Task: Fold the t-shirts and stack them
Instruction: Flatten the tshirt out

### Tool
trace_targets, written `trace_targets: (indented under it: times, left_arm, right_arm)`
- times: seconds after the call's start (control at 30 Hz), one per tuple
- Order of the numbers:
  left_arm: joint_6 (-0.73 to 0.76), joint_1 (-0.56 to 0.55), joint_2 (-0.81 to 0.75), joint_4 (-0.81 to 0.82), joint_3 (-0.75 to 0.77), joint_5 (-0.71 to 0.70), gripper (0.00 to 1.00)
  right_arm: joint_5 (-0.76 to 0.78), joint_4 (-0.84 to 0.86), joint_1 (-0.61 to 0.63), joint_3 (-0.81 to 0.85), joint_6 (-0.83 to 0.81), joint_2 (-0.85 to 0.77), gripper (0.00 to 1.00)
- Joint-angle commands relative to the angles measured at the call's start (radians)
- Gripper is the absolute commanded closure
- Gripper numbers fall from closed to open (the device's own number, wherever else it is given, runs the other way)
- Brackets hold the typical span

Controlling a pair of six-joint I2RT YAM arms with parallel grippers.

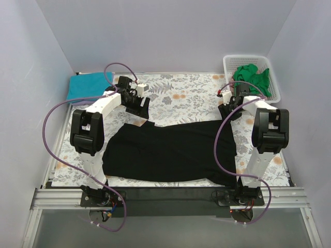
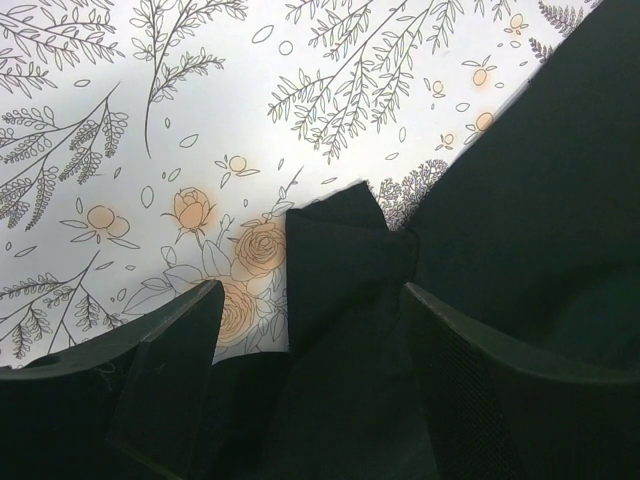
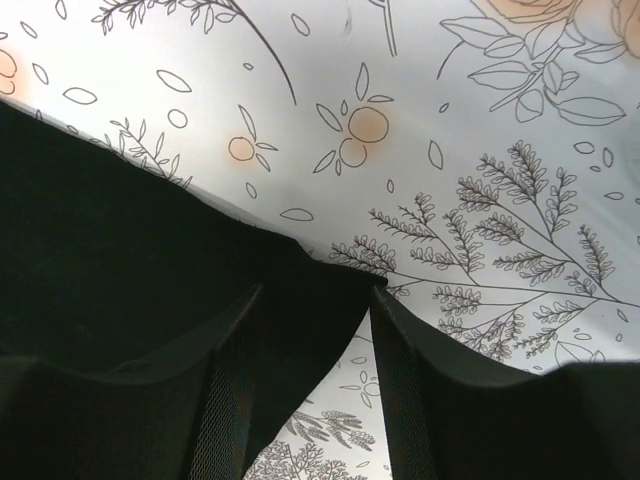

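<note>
A large black t-shirt (image 1: pixel 170 150) lies spread flat across the middle of the table. My left gripper (image 1: pixel 138 107) is at its far left corner. In the left wrist view the gripper (image 2: pixel 312 320) is open, with a folded point of the black shirt (image 2: pixel 540 180) lying between the jaws. My right gripper (image 1: pixel 226 111) is at the far right corner. In the right wrist view it (image 3: pixel 315 320) is open, and a corner of the black shirt (image 3: pixel 100 230) sits between the jaws. A folded teal shirt (image 1: pixel 88 85) lies at the back left. Green shirts (image 1: pixel 251 76) are in the basket. A lavender cloth edge shows under the teal shirt.
The white lattice basket (image 1: pixel 273 82) stands at the back right, beside the floral table cover (image 1: pixel 181 95). White walls close in the table on three sides. Purple cables loop off both arms.
</note>
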Motion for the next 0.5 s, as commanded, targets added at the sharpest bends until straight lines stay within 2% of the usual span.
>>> trace_targets:
  times: [0.0,0.13,0.23,0.27,0.33,0.37,0.47]
  left_arm:
    - [-0.001,-0.004,0.002,0.017,0.018,0.004,0.29]
    - [-0.007,-0.004,0.006,0.022,0.021,0.007,0.29]
    - [-0.012,-0.006,0.012,0.033,0.023,0.004,0.29]
    - [-0.019,-0.006,0.02,0.034,0.029,-0.011,0.29]
    - [-0.03,-0.007,0.045,0.046,0.036,-0.039,0.29]
    - [-0.035,-0.007,0.055,0.055,0.035,-0.042,0.29]
    - [-0.032,-0.026,0.077,0.062,0.041,-0.025,0.29]
  right_arm:
    - [0.02,0.052,-0.003,-0.068,0.017,0.051,0.47]
    - [0.033,0.066,-0.003,-0.094,0.013,0.046,0.51]
    - [0.013,0.064,-0.003,-0.106,0.016,0.022,0.66]
    - [0.007,0.061,-0.003,-0.108,0.016,0.002,0.75]
    - [-0.007,0.043,0.002,-0.107,0.017,-0.019,0.85]
    - [-0.01,0.035,0.003,-0.108,0.017,-0.044,0.98]
    - [-0.03,0.02,0.008,-0.113,0.013,-0.093,0.99]
